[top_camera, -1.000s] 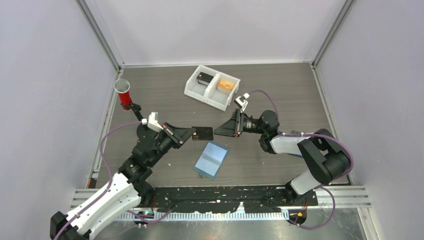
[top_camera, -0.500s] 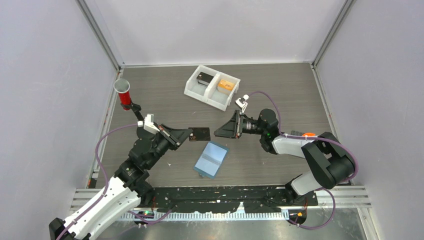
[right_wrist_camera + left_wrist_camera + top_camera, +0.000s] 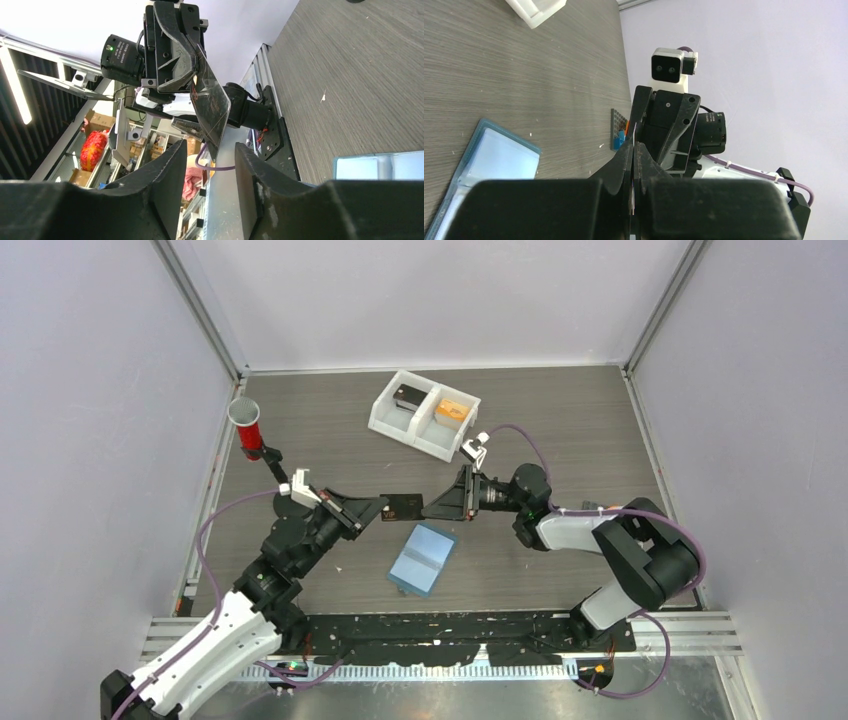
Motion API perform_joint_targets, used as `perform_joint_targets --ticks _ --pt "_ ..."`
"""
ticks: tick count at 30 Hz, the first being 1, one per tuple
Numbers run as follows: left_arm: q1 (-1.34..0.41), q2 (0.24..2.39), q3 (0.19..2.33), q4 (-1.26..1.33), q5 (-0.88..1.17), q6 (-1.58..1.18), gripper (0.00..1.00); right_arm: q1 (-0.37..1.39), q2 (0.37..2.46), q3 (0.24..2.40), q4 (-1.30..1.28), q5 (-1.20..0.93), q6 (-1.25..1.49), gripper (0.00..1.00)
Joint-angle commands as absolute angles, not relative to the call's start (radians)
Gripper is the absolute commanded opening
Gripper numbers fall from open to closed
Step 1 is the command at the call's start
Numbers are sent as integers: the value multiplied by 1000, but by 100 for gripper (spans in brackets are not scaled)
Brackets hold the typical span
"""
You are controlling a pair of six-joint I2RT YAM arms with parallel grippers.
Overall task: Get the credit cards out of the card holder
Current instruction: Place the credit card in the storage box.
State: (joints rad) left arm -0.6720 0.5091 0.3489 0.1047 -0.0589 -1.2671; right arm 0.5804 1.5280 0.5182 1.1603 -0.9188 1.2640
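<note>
My left gripper (image 3: 380,506) is shut on a dark credit card (image 3: 403,507) and holds it above the table, edge toward the right arm. In the left wrist view the card shows edge-on as a thin line (image 3: 633,145) between the closed fingers. My right gripper (image 3: 428,510) is open, its jaws spread at the card's far edge; the card (image 3: 210,102) shows between them in the right wrist view. The light-blue card holder (image 3: 423,558) lies open on the table below both grippers, also in the left wrist view (image 3: 499,160) and right wrist view (image 3: 380,165).
A white two-compartment tray (image 3: 423,414) with a black item and an orange item stands at the back. A red cylinder (image 3: 246,428) stands at the far left. A small grey and blue brick piece (image 3: 619,130) lies on the table.
My right gripper has moved left toward the card until its open jaws reach the card's edge. My left gripper has kept its hold and barely shifted.
</note>
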Motion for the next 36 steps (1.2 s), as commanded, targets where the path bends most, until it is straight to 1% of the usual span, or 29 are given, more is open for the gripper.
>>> perform_joint_targets --ticks 1,2,3,4,5,6,7,8,11,14,15,16,18,20,22,23,24,25,26,27,30,31,33,36 --pt "-667 530 361 170 -44 -1277 0 595 1545 555 1255 -915 1298 40" --pt "-666 532 361 170 -44 -1277 0 596 1547 555 1266 -911 1304 33" --pt "-666 534 358 172 -45 -1276 0 595 1551 555 1272 -903 1307 28" --pt "-666 534 356 175 -46 -1278 0 595 1552 554 1286 -900 1314 17" --pt "-666 531 355 166 -47 -1276 0 595 1557 554 1293 -899 1318 11" --pt "-666 527 356 147 -49 -1276 0 595 1559 553 1307 -899 1325 7" --pt "-667 521 363 112 -53 -1272 0 595 1561 549 1314 -899 1329 6" --pt "-666 512 368 82 -57 -1265 4 594 1563 547 1328 -899 1339 5" --pt "-666 472 373 6 -83 -1247 36 586 1566 547 1350 -898 1358 5" --pt "-667 426 387 -108 -123 -1208 62 547 1566 557 1345 -900 1367 5" --pt "-667 415 399 -143 -131 -1190 75 535 1565 564 1334 -902 1367 5" --pt "-667 408 414 -182 -134 -1171 85 507 1563 569 1323 -906 1365 5" --pt "-666 404 443 -247 -122 -1130 97 463 1562 595 1257 -914 1351 5" --pt "-666 408 474 -297 -102 -1073 99 423 1562 643 1163 -919 1313 5" --pt "-666 425 511 -359 -99 -1008 99 392 1564 713 995 -905 1227 5" --pt "-666 440 533 -399 -96 -971 99 385 1569 779 846 -897 1140 5" --pt "-667 458 556 -432 -87 -929 99 374 1584 815 773 -873 1097 5" --pt "-666 479 583 -463 -75 -889 99 367 1596 896 627 -859 1007 5" --pt "-667 498 603 -491 -68 -851 99 364 1625 980 557 -826 968 5" --pt "-667 516 621 -516 -64 -821 99 358 1644 1021 455 -808 920 5" --pt "-666 567 665 -561 -43 -719 99 352 1756 1235 303 -729 860 5" --pt "-666 583 679 -575 -40 -692 99 351 1779 1277 216 -708 846 5" --pt "-665 619 709 -609 -38 -642 99 352 1866 1388 156 -633 842 5" --pt "-665 670 761 -668 -41 -580 99 351 1953 1550 118 -576 886 5"
